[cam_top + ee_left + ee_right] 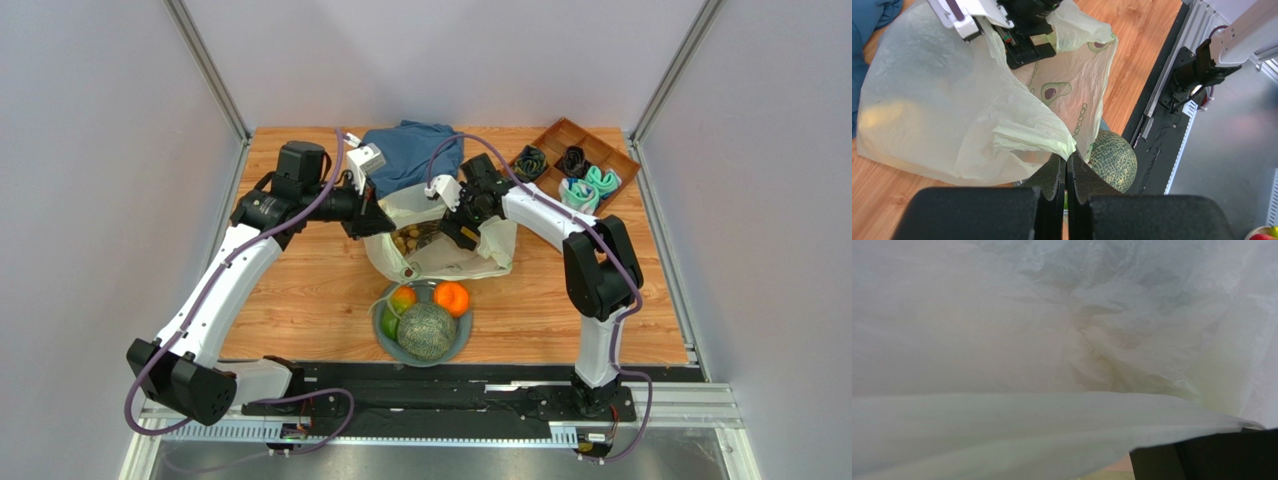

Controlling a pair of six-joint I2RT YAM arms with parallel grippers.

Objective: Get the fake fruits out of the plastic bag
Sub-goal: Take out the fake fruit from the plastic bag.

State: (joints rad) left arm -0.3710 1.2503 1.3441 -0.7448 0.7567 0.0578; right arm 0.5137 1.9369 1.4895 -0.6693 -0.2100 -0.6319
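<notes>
Plastic bag [455, 262]: found mid-table, mouth open, behind bowl [467, 335] holding melon [427, 331] and orange [451, 298]. Noted tan pieces [408, 240] inside. Left hand [1067, 160]: clenched on bag's rim. Right hand [452, 233]: at bag's mouth; open, holding nothing.

"avocado" on the plastic bag [942, 110]

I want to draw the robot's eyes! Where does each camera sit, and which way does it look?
Top camera: high behind the arms, looking down at the table; left arm, right arm and the melon show.
Left wrist: on the left arm, facing the plastic bag; its shut left claw pinches the bag's edge.
Right wrist: against the bag, seeing only plastic; one dark finger shows.
Shared: top and left wrist both see bag and melon.
</notes>
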